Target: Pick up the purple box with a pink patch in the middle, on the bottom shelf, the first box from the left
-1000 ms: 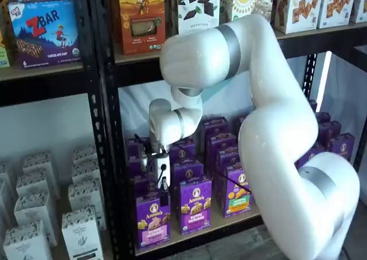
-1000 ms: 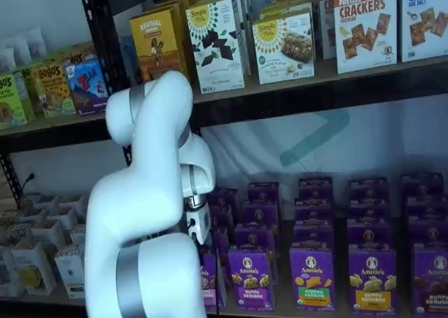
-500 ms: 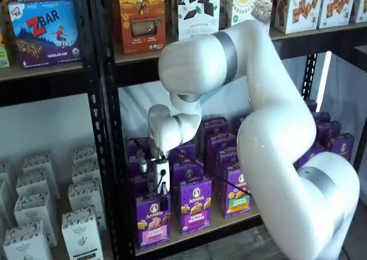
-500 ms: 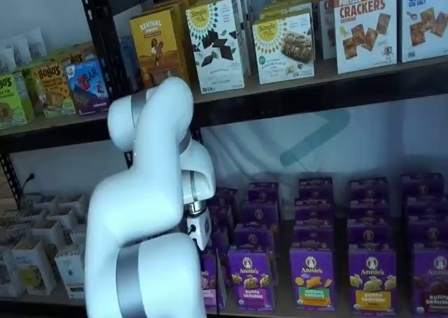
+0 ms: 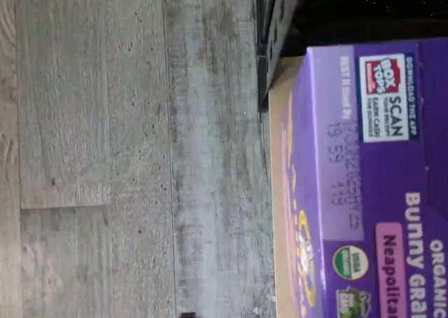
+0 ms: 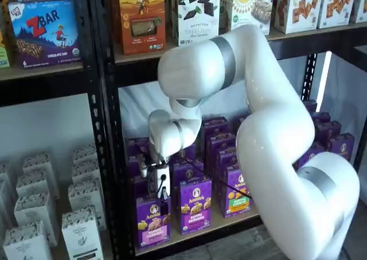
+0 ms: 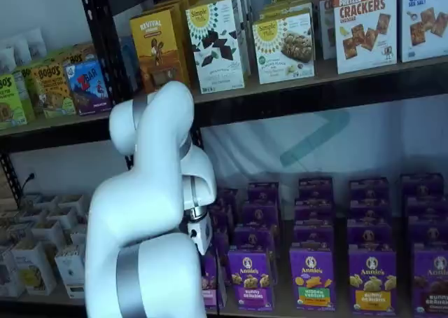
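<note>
**Gripper lower over the front-left box**

Against the picture of a second ago, the gripper (image 6: 163,198) has come down and now hangs just above the purple box (image 6: 152,220), which stands at the front left corner of the bottom shelf (image 6: 229,220). The box itself has not shifted. The black fingers show end-on with no gap that I can make out, yet nothing sits between them and the jaws stand at their widest.

A second purple box (image 6: 195,205) stands just beside the target, with further rows behind. The black upright (image 6: 109,157) is close on the left side.

In a shelf view the arm's white elbow (image 7: 147,276) hides most of the purple box. Only the wrist view shows its top flap (image 5: 378,164) and the grey plank floor (image 5: 126,150) beyond the shelf edge.
</note>
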